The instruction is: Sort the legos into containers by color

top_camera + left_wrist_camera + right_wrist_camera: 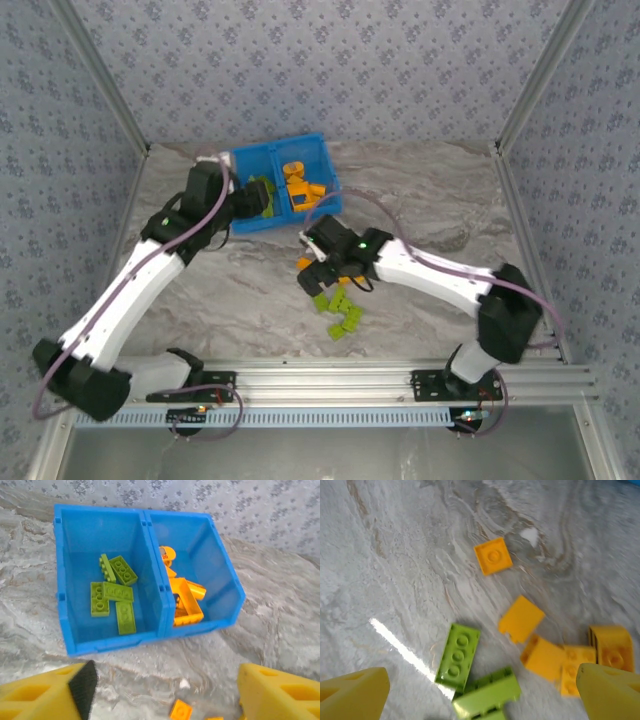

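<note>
My left wrist camera looked straight into the blue tray (100, 645), which the overhead view half hid behind my left arm: its left compartment held five lime green bricks (115, 592) lying in mixed poses, and its right compartment held the orange pieces (186, 607), among them a rectangular frame and a rounded piece (167, 555) against the centre wall. The tray was glossy, thin-walled plastic; the worktop (420, 200) under it was grey and marbled. My left gripper (162, 700) hung just in front of the tray, its yellow fingers spread wide with nothing between them. From above, the loose green bricks (342, 312) lay in a cluster well in front of the tray, beside my right gripper (318, 268). My right wrist camera showed what that view blurred: a square one-stud orange brick (492, 556), a smooth orange tile (521, 618), a studded green brick (457, 656) and stacked orange blocks (570, 662), with my right gripper (480, 695) spread wide above them, holding nothing.
</note>
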### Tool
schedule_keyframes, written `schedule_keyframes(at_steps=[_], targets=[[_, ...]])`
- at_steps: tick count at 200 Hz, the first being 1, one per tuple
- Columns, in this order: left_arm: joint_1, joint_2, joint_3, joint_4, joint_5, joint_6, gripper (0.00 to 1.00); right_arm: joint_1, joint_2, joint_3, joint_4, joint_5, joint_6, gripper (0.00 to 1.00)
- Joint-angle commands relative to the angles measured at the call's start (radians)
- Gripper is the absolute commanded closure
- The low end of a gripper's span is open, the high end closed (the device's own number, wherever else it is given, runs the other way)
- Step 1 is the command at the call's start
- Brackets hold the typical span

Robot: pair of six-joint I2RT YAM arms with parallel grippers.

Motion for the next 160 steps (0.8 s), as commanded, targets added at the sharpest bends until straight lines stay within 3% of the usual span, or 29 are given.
schedule_keyframes(at_steps=[1,31,81,140,160], targets=[[-0.002,-0.123,-0.087,-0.071,0.027,0.037,0.15,-0.012,0.136,0.106,-0.02,0.004,-0.124,0.03],[-0.002,-0.315,-0.191,-0.175,0.014,0.018,0.01,-0.031,0.335,0.247,-0.051,0.011,-0.141,0.06],[-0.001,-0.45,-0.32,-0.232,-0.007,-0.057,0.01,-0.071,0.487,0.33,-0.002,-0.038,-0.157,0.17],[0.0,-0.437,-0.362,-0.15,-0.021,-0.082,0.01,-0.073,0.542,0.349,-0.005,-0.095,-0.146,0.57],[0.0,-0.421,-0.361,-0.142,-0.021,-0.081,0.01,-0.074,0.527,0.339,-0.01,-0.088,-0.138,0.65]])
